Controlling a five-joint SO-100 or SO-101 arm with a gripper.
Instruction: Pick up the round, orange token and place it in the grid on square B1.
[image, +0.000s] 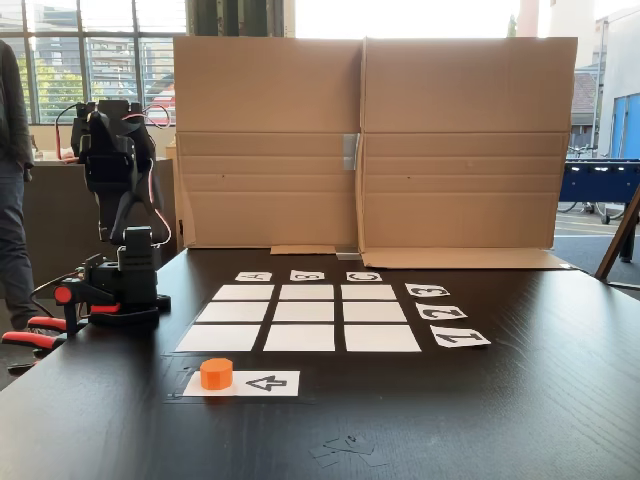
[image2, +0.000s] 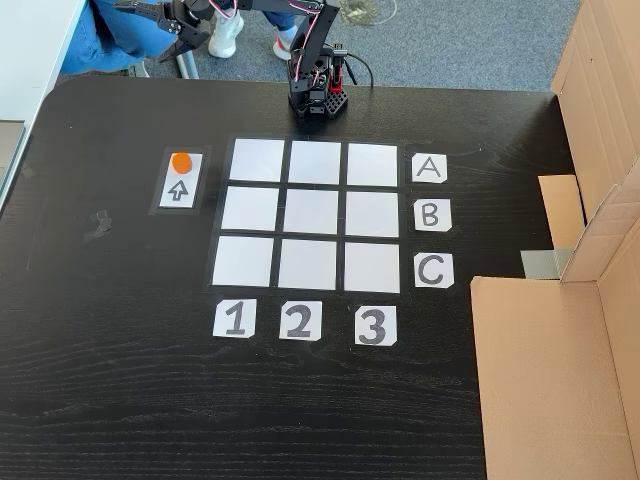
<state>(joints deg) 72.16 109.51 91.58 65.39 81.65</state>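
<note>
Gripper (image2: 160, 12) raised off the table edge at top left of a fixed view, arm folded back over its base (image2: 318, 100); jaws wide open, holding nothing. Token (image: 216, 373) small, bright orange, short cylinder with faintly faceted sides, flat top, narrower than a grid cell. Resting on one end of the arrow card (image: 242, 383), on the tip side of the black arrow, well apart from the gripper. Grid (image2: 312, 214) of nine blank white cells, all unoccupied. Square B1 (image2: 249, 209) in the middle row, in the column above the 1 card, bare. Cardboard screen (image: 370, 150) standing behind the grid.
</note>
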